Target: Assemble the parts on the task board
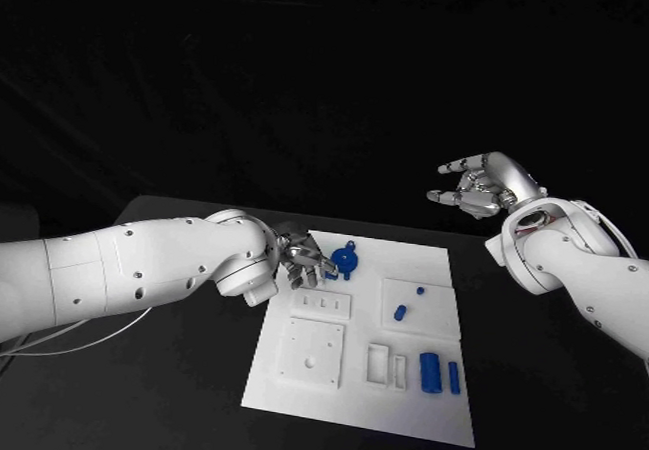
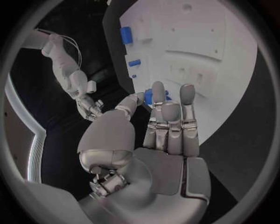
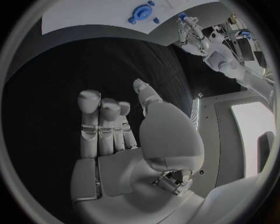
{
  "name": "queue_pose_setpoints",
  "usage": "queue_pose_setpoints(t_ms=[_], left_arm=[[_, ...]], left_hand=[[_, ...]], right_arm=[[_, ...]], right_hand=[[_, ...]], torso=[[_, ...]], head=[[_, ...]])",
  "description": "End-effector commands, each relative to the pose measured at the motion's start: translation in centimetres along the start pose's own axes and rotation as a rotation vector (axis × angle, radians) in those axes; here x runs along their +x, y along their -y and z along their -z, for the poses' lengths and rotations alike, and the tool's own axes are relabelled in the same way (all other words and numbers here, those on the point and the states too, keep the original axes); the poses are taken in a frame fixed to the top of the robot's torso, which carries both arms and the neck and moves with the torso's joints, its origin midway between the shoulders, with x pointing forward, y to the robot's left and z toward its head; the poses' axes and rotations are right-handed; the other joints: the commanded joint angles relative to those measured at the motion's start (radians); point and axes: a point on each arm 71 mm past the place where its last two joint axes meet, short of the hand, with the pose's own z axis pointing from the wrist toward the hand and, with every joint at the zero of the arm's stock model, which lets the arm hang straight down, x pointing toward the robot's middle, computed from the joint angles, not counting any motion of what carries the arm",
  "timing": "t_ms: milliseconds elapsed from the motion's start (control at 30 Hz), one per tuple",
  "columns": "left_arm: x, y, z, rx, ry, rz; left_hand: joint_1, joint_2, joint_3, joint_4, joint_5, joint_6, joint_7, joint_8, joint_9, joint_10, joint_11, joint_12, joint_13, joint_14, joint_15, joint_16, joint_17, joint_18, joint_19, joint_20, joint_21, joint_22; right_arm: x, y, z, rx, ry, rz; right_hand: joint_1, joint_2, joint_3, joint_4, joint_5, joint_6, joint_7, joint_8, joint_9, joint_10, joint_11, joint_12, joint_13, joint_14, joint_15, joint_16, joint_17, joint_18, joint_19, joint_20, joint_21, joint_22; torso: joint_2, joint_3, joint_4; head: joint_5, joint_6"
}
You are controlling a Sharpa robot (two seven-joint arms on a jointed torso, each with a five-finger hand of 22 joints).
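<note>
The robot's left hand (image 1: 303, 260) reaches over the far-left corner of the white task board (image 1: 349, 396) on the black counter (image 1: 533, 394), its fingers partly covering a round blue part (image 1: 346, 259) with small lobes. Whether the fingertips actually touch or pinch that part cannot be made out; in the left wrist view the fingers (image 2: 169, 119) stand nearly straight with the blue piece (image 2: 149, 95) half hidden behind them. The right hand (image 1: 482, 187) hangs raised above the counter beyond the board's far-right corner, fingers loosely curled and apart, nothing in it; the right wrist view shows its palm (image 3: 125, 140) bare.

The board carries raised white blocks and recesses. A small blue peg (image 1: 420, 289) and a short blue cylinder (image 1: 402, 312) lie in its right-hand half, and two upright-lying blue cylinders (image 1: 438, 372) sit side by side near the front right. A square white plate (image 1: 313, 352) with a hole sits at the front left. No writing or labels can be read anywhere on the board.
</note>
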Motion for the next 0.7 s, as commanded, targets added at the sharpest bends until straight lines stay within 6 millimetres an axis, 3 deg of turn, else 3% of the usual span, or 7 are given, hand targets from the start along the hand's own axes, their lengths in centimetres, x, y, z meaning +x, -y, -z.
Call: queue_pose_setpoints(t_ms=[33,167,267,467,700], left_arm=[[-0.2,-0.2,-0.2,-0.108,0.096,-0.116],[0.4,0.2,-0.5,-0.127,0.109,-0.158],[0.8,0.3,-0.7,-0.134,0.116,-0.179],[1.6,0.1,-1.0,-0.14,0.117,-0.201],[2.3,-0.2,-1.3,-0.147,0.105,-0.215]], left_hand=[[-0.003,-0.011,0.126,-0.124,0.025,0.049,-0.039,-0.008,0.002,0.038,-0.027,-0.006,-0.001,0.022,-0.013,-0.007,0.002,0.015,0.009,-0.001,0.007,0.019],[-0.006,-0.016,0.127,-0.127,0.04,0.055,-0.041,-0.009,0.004,0.044,-0.028,-0.006,0.002,0.027,-0.014,-0.004,0.007,0.015,0.013,-0.003,0.012,0.02],[-0.008,-0.019,0.132,-0.129,0.047,0.059,-0.041,-0.014,0.006,0.046,-0.029,-0.007,0.007,0.027,-0.015,-0.001,0.014,0.015,0.011,-0.003,0.023,0.02],[-0.01,-0.022,0.134,-0.13,0.054,0.063,-0.043,-0.017,0.008,0.051,-0.03,-0.007,0.011,0.03,-0.016,-0.001,0.019,0.017,0.01,-0.004,0.032,0.02],[-0.012,-0.024,0.135,-0.13,0.058,0.066,-0.043,-0.018,0.009,0.053,-0.03,-0.006,0.013,0.033,-0.017,0.0,0.021,0.018,0.012,-0.005,0.036,0.02]], right_arm=[[-0.2,0.1,-0.4,0.009,0.017,0.008],[-0.2,0.0,-0.8,0.016,0.023,0.013],[-0.2,-0.1,-0.9,0.017,0.024,0.016],[-0.1,-0.1,-1.0,0.019,0.025,0.02],[0.0,0.1,-1.1,0.025,0.015,0.045]], right_hand=[[0.002,0.001,-0.021,0.014,0.005,0.01,0.004,0.004,0.001,-0.007,0.0,-0.003,-0.003,0.0,0.001,-0.007,-0.003,0.004,0.05,0.004,-0.009,-0.004],[0.01,-0.001,-0.034,0.028,0.005,0.008,0.004,0.003,0.001,-0.008,-0.001,-0.002,-0.006,-0.001,0.001,-0.007,-0.002,0.004,0.051,0.004,-0.007,-0.006],[0.009,-0.001,-0.035,0.029,0.005,0.009,0.004,0.003,0.001,-0.008,-0.001,-0.002,-0.006,-0.001,0.001,-0.006,-0.002,0.004,0.051,0.004,-0.006,-0.006],[0.01,-0.002,-0.035,0.029,0.004,0.009,0.004,0.003,0.001,-0.008,-0.001,-0.002,-0.006,-0.001,0.001,-0.007,-0.002,0.004,0.051,0.004,-0.006,-0.007],[0.009,-0.007,-0.046,0.033,0.016,0.01,0.003,0.003,0.001,-0.011,0.0,-0.004,-0.008,-0.001,0.002,-0.009,-0.003,0.004,0.05,0.004,-0.008,-0.008]], torso=[[-0.002,0.0023,0.0005],[-0.003,-0.0005,0.0016],[-0.004,-0.0004,0.0035],[-0.003,-0.0031,0.0003],[-0.003,-0.002,0.0013]], head=[[0.002,-0.005],[0.002,-0.012],[0.003,-0.018],[0.001,-0.025],[-0.004,-0.032]])
